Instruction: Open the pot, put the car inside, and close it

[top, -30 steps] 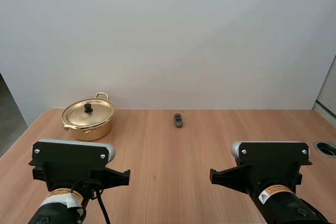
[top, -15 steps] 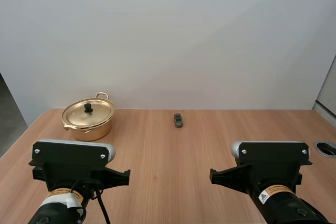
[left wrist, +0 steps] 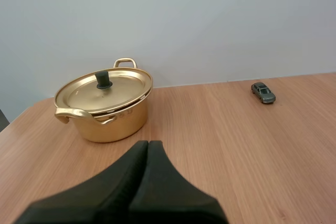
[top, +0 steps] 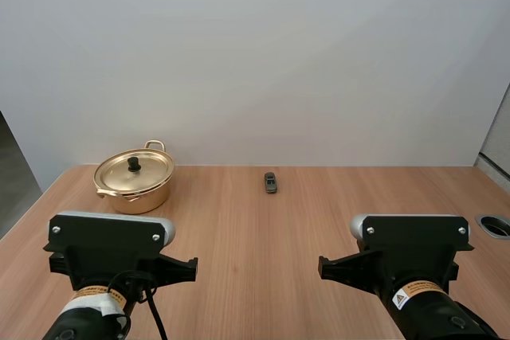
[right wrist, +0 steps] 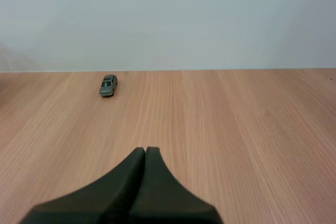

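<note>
A gold pot [top: 135, 181] [left wrist: 104, 108] stands at the table's far left, its lid with a black knob [top: 134, 163] [left wrist: 103, 78] resting on it. A small grey toy car [top: 271, 182] [left wrist: 263, 92] [right wrist: 108, 84] sits alone near the far middle of the table. My left gripper [left wrist: 147, 145] is shut on nothing, its fingers lying together as one dark wedge short of the pot. My right gripper [right wrist: 145, 150] is likewise shut and empty, well back from the car. Both arms' bases [top: 111, 256] [top: 410, 256] sit at the near edge.
The wooden table [top: 255, 228] runs back to a plain white wall. A round cable hole [top: 496, 225] lies at the table's right edge. Bare wood stretches between the grippers, the pot and the car.
</note>
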Motion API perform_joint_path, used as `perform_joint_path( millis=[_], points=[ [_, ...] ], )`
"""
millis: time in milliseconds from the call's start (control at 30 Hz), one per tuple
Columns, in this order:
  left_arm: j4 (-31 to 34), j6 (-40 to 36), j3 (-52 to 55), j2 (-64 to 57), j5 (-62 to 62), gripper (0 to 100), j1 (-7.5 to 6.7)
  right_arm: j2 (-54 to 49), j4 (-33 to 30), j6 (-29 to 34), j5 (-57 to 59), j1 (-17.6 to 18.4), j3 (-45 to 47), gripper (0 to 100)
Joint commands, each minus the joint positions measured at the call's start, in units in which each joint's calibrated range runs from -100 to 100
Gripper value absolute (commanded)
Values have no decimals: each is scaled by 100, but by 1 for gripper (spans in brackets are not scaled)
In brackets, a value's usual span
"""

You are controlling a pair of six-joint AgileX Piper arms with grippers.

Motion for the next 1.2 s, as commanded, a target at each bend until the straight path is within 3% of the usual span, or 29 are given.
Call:
perform_joint_path(
  millis=[0, 467, 600, 667, 767, 867, 933, 1033, 1100, 1167],
  points=[
    [7, 5, 0, 0, -4, 0, 1, 0, 0, 0, 9, 2, 0, 0],
    [-37, 5, 0, 0, -355, 0, 1, 0, 0, 0, -64, 2, 0, 0],
    [251, 124, 0, 0, -1304, 0, 1, 0, -590, 0, -720, 2, 0, 0],
    [805, 381, 0, 0, -2088, 0, 1, 0, -1082, 0, -1766, 2, 0, 0],
    [1760, 1059, -17, 0, -3243, 0, 1, 0, -1930, 0, -4419, 2, 0, 0],
    [1904, 1017, -543, 0, -3484, 0, 1, 0, -2158, 0, -7501, 2, 0, 0],
    [1873, 679, -1009, 0, -3022, 0, 1, 0, -2091, 0, -8558, 2, 0, 0],
    [1695, 216, -1823, 0, -1318, 0, 1, 0, -2043, -557, -8780, 2, 0, 0],
    [1524, 25, -2414, 0, 206, 0, 1, 0, -1804, -504, -8185, 2, 0, 0],
    [1497, -109, -2875, 166, 1221, 0, 1, 4, -1519, -309, -6858, 2, -114, 0]
  ],
)
